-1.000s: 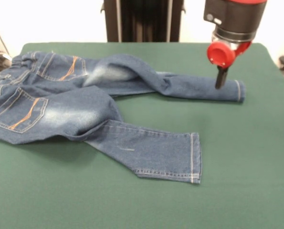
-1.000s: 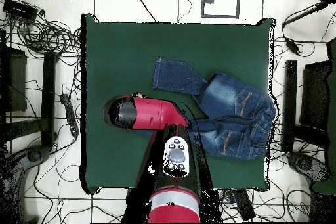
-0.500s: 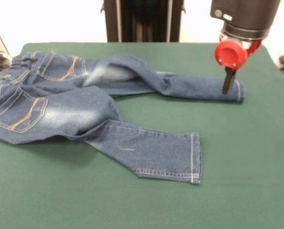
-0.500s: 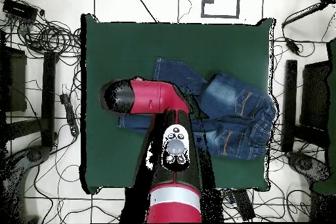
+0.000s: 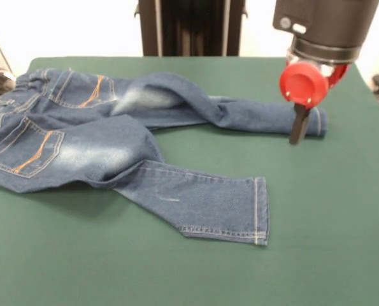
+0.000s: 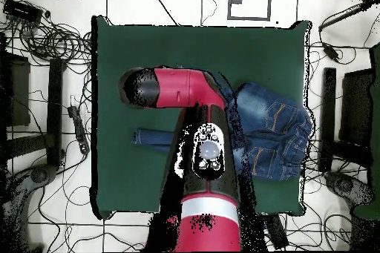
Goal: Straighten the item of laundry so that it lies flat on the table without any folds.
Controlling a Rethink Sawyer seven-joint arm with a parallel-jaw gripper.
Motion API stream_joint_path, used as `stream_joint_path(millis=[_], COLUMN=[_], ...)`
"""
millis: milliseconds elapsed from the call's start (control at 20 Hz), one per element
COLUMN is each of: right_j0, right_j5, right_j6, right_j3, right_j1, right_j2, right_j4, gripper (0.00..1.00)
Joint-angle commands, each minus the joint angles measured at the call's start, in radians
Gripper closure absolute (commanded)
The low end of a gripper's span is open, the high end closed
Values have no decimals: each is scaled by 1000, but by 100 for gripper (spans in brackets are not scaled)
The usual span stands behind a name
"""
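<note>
The gripper shifted toward the camera and rose a little, its dark tip crossing from the cuff of the jeans to that cuff's near edge, by the green table. Overhead, the red arm swung across the table, covering the upper trouser leg it had earlier left exposed.

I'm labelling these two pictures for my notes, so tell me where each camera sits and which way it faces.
Front view: sits low across the table, looking along it at the jeans; shows the arm's wrist and end effector at the far leg's cuff.
Overhead view: sits above, looking straight down; shows the red arm covering part of the jeans.
Both share the jeans, table and arm.
</note>
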Motion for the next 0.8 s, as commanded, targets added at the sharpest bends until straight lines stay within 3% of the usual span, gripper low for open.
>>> stream_joint_path(millis=[50,450,800], right_j0=[-18,-50,-84], right_j5=[114,161,155], right_j6=[-28,-55,-65], right_j3=[-83,-160,-170], right_j1=[130,173,189], right_j2=[137,168,190], right_j4=[-40,-82,-114], gripper=[100,100,100])
